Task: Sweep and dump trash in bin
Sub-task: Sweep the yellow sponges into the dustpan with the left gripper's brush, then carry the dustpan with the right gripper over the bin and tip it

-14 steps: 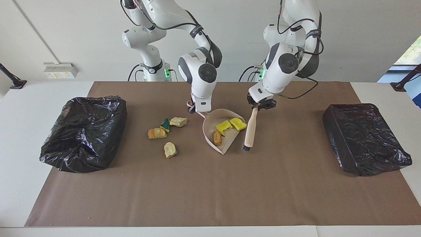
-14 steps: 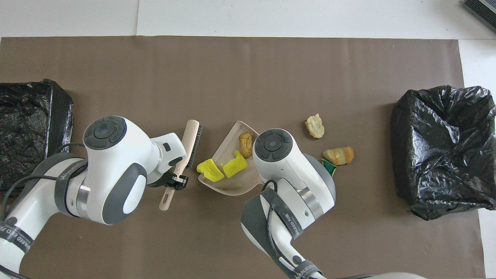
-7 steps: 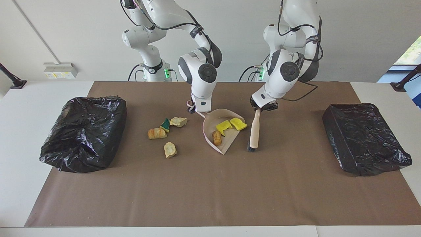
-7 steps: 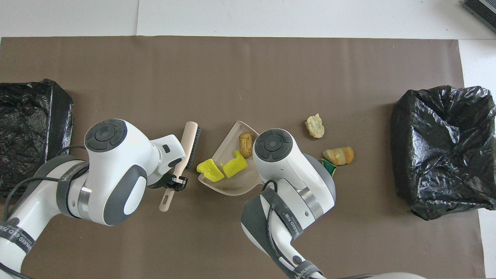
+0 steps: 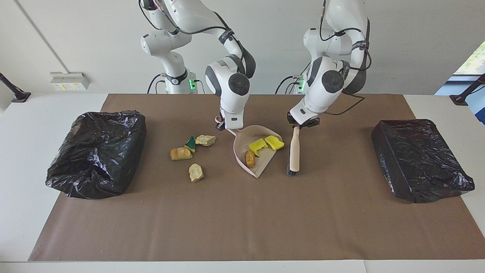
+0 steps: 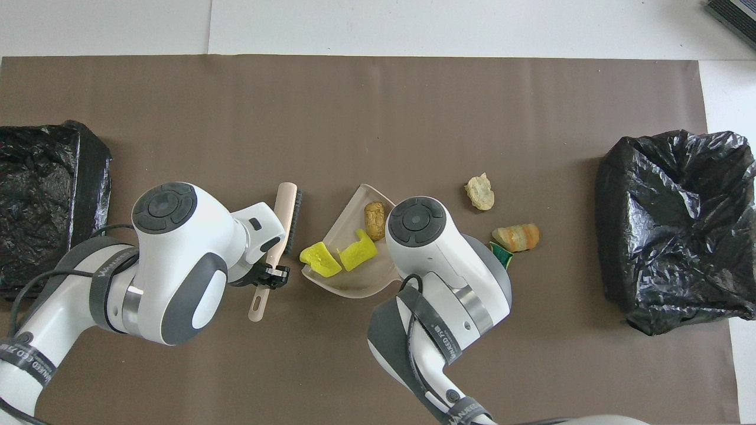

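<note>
Left gripper [image 5: 299, 124] of mine is pressed tight on the brush [image 5: 294, 151] handle, and my right gripper [image 5: 223, 127] pinches the pan [image 5: 262, 163] handle at the end nearest me.

What changed in the last second: I tilted the brush a little away from the pan. It leaned in toward the pan mouth, and now it hangs nearly straight, bristles on the paper, just beside the pan toward the left arm's end. The pan and everything in it stayed put. I read that as one sweeping stroke finished and the brush drawn back for another.

Counting, big to small. Two bins, one at the right arm's end [image 5: 94, 151] and one at the left arm's end [image 5: 416, 159]. One pan. One brush. Seven bits of trash: three in the pan, namely two yellow [image 5: 257, 145] [image 5: 274, 142] and one brown [image 5: 249, 158]. Four are loose on the paper between the pan and the right arm's bin: one green [image 5: 190, 143], two tan [image 5: 205, 140] [image 5: 196, 172], one orange [image 5: 180, 153].

So sweeping is under half done, and nothing is dumped yet.
</note>
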You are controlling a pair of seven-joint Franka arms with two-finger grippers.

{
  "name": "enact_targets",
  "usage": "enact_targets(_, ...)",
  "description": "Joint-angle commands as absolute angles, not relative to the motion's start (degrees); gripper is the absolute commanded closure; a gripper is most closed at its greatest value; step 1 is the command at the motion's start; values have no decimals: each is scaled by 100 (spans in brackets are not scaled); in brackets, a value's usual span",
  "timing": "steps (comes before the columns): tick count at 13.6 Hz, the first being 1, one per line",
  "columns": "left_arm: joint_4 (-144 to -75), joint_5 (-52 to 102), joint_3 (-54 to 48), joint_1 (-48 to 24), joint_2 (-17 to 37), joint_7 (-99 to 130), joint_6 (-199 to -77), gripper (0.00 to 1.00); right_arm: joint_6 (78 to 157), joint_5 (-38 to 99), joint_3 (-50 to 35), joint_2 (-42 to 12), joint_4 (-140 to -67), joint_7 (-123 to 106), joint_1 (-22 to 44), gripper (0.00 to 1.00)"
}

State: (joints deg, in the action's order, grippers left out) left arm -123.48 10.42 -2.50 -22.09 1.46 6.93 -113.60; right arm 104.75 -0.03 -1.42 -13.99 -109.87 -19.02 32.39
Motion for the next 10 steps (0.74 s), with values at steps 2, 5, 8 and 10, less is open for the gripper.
enact_targets(2, -12472, 749, -246, -2232, 35, 1036, -11574, 100, 10338, 106, -158, -1205, -11206, -1942, 3155, 100)
enact_targets(5, -12524, 571, -246, -2241, 18, 1344, -11725, 100, 10187, 70, -149, -828, -11189, -2004, 2867, 100)
enact_targets(8, -12568, 343, -255, -2557, -35, 1783, -11759, 100, 10151, 79, -149, -388, -11110, -2590, 2252, 100)
enact_targets(10, -12595, 334, -246, -2899, -79, 2177, -11856, 100, 10151, 79, -141, -159, -10908, -2890, 1813, 100)
